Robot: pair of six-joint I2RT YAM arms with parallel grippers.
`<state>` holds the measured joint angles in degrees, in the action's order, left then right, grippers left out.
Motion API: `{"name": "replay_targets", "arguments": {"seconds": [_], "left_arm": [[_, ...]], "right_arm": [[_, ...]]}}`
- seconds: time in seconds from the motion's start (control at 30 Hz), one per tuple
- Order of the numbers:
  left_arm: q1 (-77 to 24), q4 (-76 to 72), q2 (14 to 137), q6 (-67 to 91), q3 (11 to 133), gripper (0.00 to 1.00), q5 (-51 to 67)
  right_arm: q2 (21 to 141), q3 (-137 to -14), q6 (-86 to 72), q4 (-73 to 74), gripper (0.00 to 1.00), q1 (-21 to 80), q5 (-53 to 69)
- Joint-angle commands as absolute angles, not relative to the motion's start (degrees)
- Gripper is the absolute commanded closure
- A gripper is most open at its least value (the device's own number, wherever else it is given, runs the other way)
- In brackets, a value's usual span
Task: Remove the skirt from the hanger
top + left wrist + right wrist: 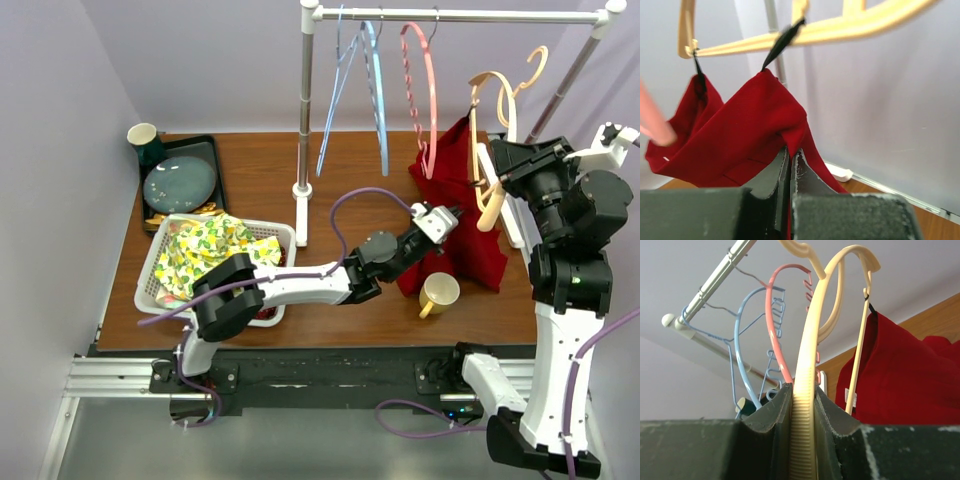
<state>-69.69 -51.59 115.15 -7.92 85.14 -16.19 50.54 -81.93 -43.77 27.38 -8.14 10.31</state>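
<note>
Red fabric skirt (460,195) on cream curved hanger (492,140), both pincers clamped.
Brown wooden table (260,170): skirt hangs over its right part, hem down by yellow mug (438,293), hung from hanger by black loops (782,42). Left gripper (790,162) jaws pinched tight on skirt's upper part, skirt rising above and left of it. Right gripper (803,400) closed on hanger's ribbed bar, skirt to its right.
</note>
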Motion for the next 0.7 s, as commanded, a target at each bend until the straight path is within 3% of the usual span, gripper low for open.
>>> {"name": "replay_targets", "arguments": {"seconds": [0.0,0.67], "left_arm": [[-69.7,-57.7,107.8,-11.9,83.7,1.0,-21.0],[-69.7,-57.8,103.8,-11.9,81.4,1.0,-18.3]], "right_arm": [[48.6,-80.3,-40.4,19.1,1.0,-7.9,14.7],[49.2,-74.1,-39.8,13.1,1.0,-7.9,15.6]]}}
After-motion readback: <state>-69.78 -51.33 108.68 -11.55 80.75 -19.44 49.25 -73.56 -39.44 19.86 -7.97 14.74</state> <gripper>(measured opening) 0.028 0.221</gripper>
